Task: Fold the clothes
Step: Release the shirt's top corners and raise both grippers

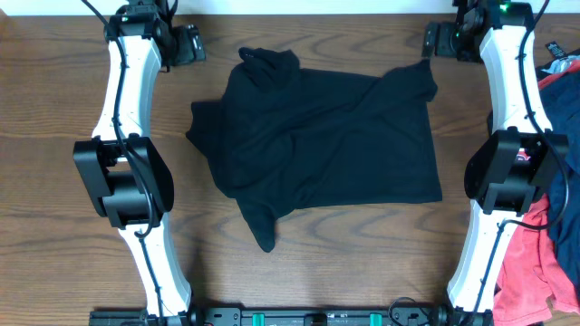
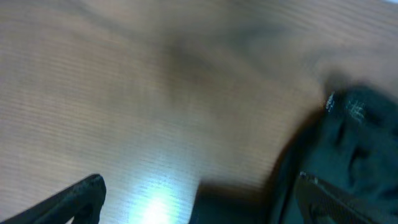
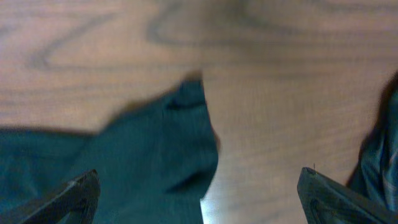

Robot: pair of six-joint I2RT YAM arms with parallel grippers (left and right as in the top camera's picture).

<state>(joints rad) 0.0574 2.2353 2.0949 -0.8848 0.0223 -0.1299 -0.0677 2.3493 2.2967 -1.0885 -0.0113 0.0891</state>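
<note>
A black T-shirt lies crumpled and partly spread in the middle of the wooden table, with a sleeve bunched at its far left. My left gripper is open and empty at the far left, just left of the shirt's bunched part. In the left wrist view the gripper hovers over bare wood, with the shirt at its right finger. My right gripper is open and empty at the shirt's far right corner. In the right wrist view the gripper is above that corner of the shirt.
A pile of other clothes, red and blue, lies at the table's right edge beside the right arm. A bit of it shows in the right wrist view. Both arm bases stand at the near edge.
</note>
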